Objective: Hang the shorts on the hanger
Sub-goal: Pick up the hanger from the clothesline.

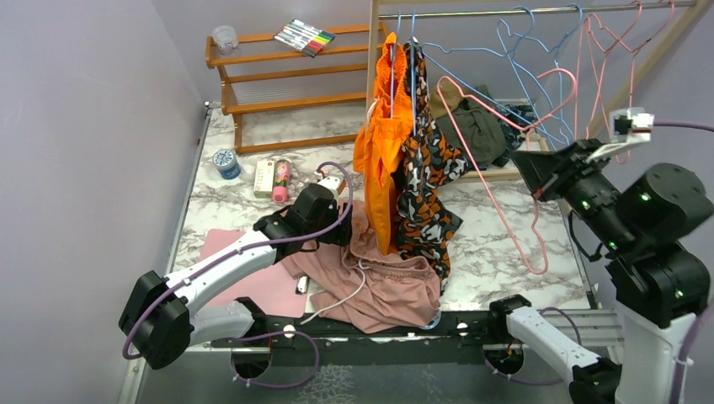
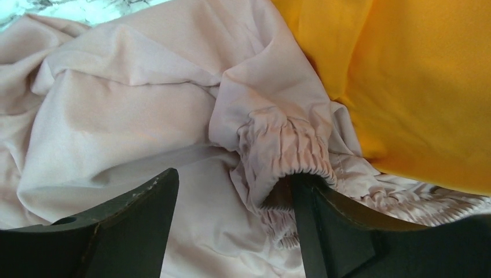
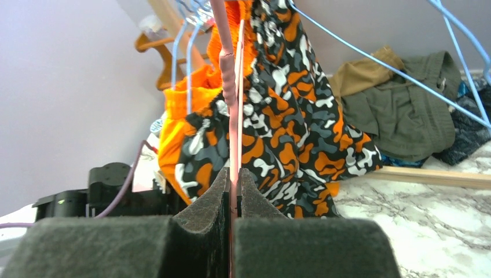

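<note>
Early stage, nothing hung yet. Shorts [image 1: 387, 290] lie crumpled on the table [image 1: 505, 244] in front of the left arm, just beside the hanging orange garment [image 2: 405, 87]. Left gripper [image 2: 231, 220] is wide open and down at the fabric, with a bunched bit of the elastic waistband [image 2: 284, 145] between the jaws, up against one finger; it's not clamped on anything. Right gripper [image 3: 233, 194] is closed tight on the pink hanger [image 3: 227, 75] wire, holding it up off the table to the right, well apart from the shorts. Done: hanger in hand. Left, as I read it: grab the waistband, lift, get the shorts onto the hanger.
</note>
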Tool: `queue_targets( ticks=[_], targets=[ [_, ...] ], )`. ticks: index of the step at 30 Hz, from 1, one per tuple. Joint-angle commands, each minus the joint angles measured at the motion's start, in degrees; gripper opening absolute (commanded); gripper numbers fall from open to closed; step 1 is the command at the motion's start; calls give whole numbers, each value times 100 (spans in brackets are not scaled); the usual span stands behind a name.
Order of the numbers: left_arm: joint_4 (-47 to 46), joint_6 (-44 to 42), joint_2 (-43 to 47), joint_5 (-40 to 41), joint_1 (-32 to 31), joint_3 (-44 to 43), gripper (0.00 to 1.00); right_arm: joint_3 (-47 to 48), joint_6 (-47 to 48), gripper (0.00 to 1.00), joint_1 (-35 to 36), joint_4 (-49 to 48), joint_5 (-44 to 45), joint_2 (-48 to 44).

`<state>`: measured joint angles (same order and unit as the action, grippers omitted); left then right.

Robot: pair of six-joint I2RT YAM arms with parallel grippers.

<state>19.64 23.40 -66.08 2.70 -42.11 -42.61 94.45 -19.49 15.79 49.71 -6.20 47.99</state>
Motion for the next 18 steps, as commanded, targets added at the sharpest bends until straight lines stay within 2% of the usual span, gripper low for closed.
queue_targets(
  ticks=[1,5,11,18],
  targets=[
    [355,96,345,155,18,-144,81,576,-29,1,20,488,-505,-120],
    [880,181,703,342,17,-512,98,794,-10,1,53,251,-1322,-192],
    [1793,266,1502,880,18,-1217,99,635,3,1,246,-365,-2569,-124],
    [2465,82,2465,1809,18,-2024,99,149,-317,1,495,-1653,-3887,383]
  ],
)
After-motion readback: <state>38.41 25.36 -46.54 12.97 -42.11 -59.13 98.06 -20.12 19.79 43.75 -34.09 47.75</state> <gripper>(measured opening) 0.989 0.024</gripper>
